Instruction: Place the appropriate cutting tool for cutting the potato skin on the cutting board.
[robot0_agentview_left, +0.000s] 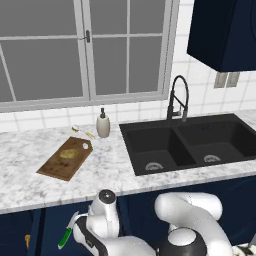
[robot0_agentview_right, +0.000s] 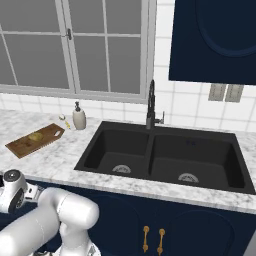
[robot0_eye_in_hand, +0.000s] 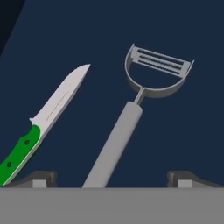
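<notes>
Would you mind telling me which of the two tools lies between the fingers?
The all-grey peeler: its handle runs down between the fingers. The green-handled knife lies off to one side.

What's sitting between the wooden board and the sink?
A soap bottle stands between the board and the sink, nearer the wall; otherwise bare marble counter, seen in both base views.

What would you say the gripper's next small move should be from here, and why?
Probably ease the gripper straight down onto the peeler and close on its handle. In the hand view the fingertips stand wide apart with the grey handle running up between them, while the green-handled knife lies off to one side. The cutting board holds just the potato.
</notes>
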